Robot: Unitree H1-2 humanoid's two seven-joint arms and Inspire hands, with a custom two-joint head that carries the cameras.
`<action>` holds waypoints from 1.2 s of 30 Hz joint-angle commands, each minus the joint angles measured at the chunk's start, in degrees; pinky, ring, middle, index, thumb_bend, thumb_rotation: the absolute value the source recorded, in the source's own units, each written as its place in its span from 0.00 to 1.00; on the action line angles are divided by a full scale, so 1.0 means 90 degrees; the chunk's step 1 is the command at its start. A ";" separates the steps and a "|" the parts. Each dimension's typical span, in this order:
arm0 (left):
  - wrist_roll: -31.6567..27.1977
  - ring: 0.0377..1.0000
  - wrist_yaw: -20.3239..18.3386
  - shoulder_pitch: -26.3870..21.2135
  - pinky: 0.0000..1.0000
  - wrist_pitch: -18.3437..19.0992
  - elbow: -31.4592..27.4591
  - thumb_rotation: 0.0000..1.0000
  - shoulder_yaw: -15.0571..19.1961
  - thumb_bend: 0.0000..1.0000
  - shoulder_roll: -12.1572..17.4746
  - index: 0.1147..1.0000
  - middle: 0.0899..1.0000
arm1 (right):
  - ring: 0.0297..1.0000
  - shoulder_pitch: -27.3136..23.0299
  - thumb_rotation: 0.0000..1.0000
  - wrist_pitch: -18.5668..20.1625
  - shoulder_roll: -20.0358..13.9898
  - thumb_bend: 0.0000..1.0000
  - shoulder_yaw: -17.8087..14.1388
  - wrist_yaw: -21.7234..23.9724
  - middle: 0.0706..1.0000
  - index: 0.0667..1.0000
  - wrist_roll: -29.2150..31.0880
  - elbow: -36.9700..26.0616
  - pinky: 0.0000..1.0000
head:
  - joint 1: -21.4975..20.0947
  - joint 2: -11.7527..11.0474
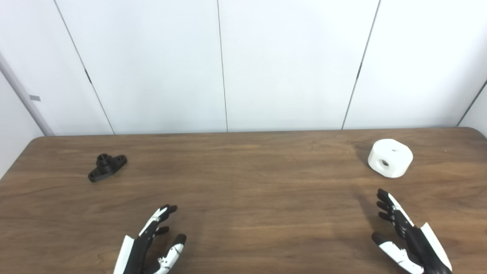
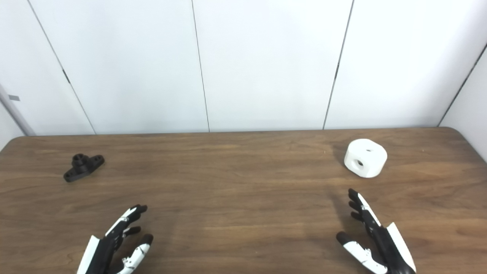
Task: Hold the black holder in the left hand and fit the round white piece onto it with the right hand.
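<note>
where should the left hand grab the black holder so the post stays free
By the flat base ends, pinched across the long sides, coming down from above and the near side. The holder lies flat with its short round post pointing up in the middle, so gripping the flange leaves it clear. The left hand is open.

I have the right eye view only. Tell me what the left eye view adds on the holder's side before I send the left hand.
Observer: It shows the left edge of the table running toward the near side. The holder lies apart from that edge, with bare wood between.
Operator: Report what stands past that edge.
Observer: A white side wall rises just beyond it; your view has only a sliver of that.
Operator: Give me the left hand.
Observer: The left hand is open, nearer than the holder and right of it, further from that edge.
</note>
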 commanded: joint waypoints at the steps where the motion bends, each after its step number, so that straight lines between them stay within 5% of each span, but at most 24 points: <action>1: 0.0064 0.90 0.0043 0.0006 0.83 0.0001 0.0002 0.38 0.0040 0.34 0.0055 0.84 0.93 | 0.93 0.0124 0.78 -0.0023 0.0093 0.59 0.0089 0.0016 0.96 0.96 0.0058 0.0210 0.87 | 0.0008 0.0005; 19: 0.0074 0.93 0.0059 0.0043 0.86 0.0076 -0.0108 0.37 0.0039 0.37 0.0000 0.84 0.95 | 0.94 0.0144 0.78 -0.0031 0.0089 0.60 0.0070 0.0003 0.96 0.96 0.0074 0.0219 0.88 | 0.0154 0.0010; 30: 0.0629 0.95 0.0699 -0.0111 0.91 -0.0088 -0.0251 0.40 0.0260 0.51 -0.0218 0.79 0.97 | 0.96 0.0106 0.82 -0.0086 -0.0107 0.61 -0.0044 0.0152 0.97 0.97 0.0376 0.0461 0.93 | 0.1115 -0.0081; 36: 0.0768 0.97 0.0914 -0.0352 0.93 0.0335 -0.0658 0.33 0.0588 0.59 -0.0184 0.76 0.98 | 0.99 0.0074 0.84 -0.0182 -0.0222 0.56 -0.0083 0.0275 1.00 1.00 0.0610 0.0611 0.98 | 0.1526 -0.0094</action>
